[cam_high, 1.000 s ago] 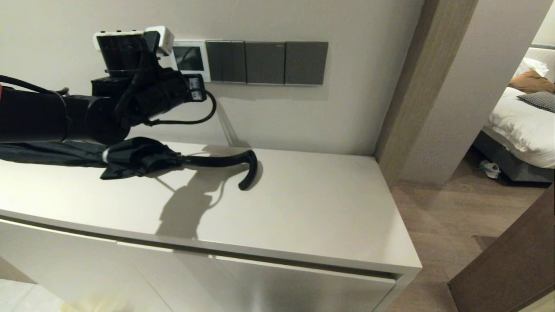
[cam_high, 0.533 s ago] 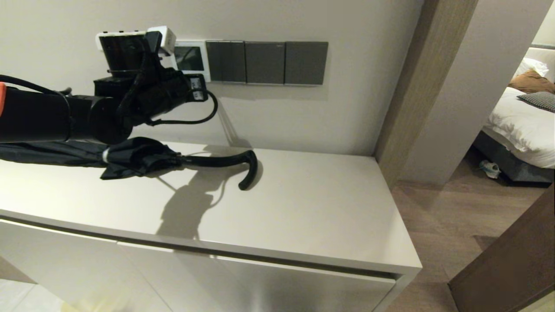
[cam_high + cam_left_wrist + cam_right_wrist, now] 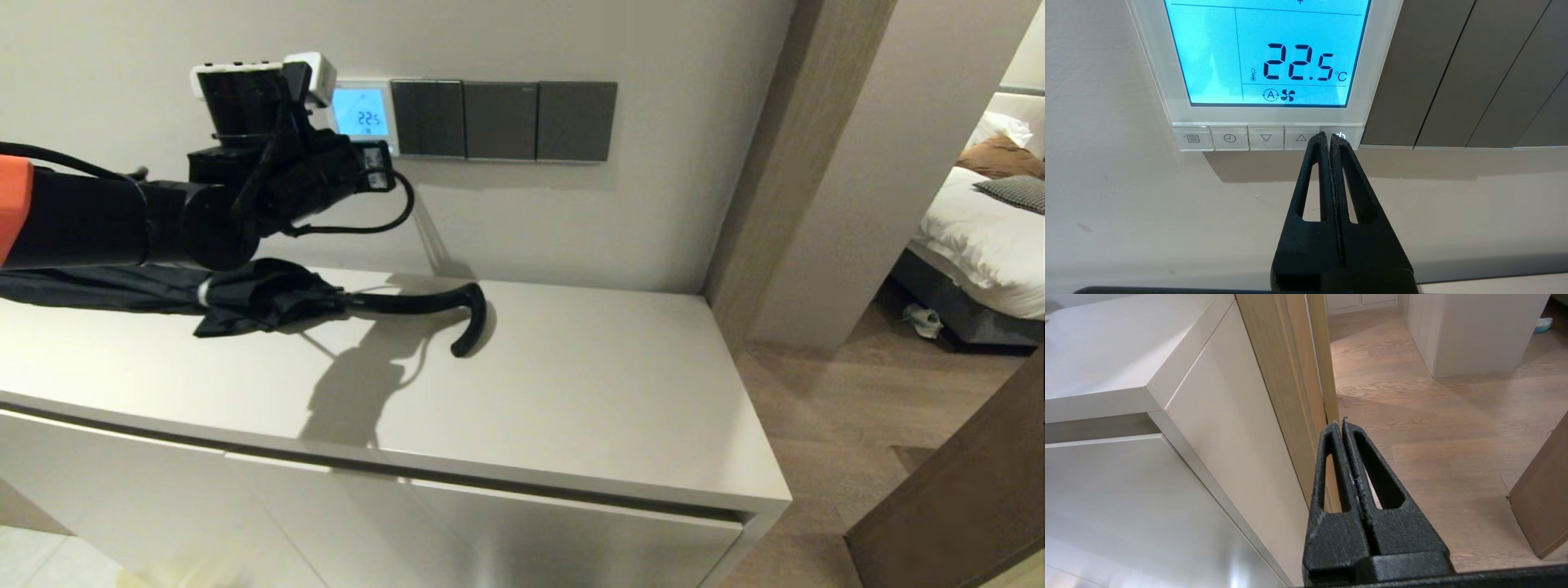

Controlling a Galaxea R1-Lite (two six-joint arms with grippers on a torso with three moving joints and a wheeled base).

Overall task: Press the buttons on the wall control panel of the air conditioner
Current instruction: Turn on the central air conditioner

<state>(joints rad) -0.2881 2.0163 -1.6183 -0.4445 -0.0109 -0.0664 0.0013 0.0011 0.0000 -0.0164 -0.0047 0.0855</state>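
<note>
The left tool (image 3: 1329, 136) was squeezed shut, with its two fingers pressed flat together and holding nothing. Its tip sat right at the power button (image 3: 1342, 136), the one at the right end of the buttons (image 3: 1265, 138). I could not tell if it was touching or just very close. These buttons ran in a row along the bottom of the air conditioner's wall control panel (image 3: 1376, 61), a small white box on the far wall, just left of the dark grey switches (image 3: 502, 120). Its blue screen (image 3: 361, 112) was lit and showed 22.5.

To press well, I think the tip should push straight in, gently, on one button only. The up arrow button (image 3: 1301, 138) was just beside it, so sliding left could hit the wrong one.

Below, a black umbrella (image 3: 245, 298) lay on the bench (image 3: 571, 392). The right tool (image 3: 1342, 424) was shut too, parked low by the bench's right end.
</note>
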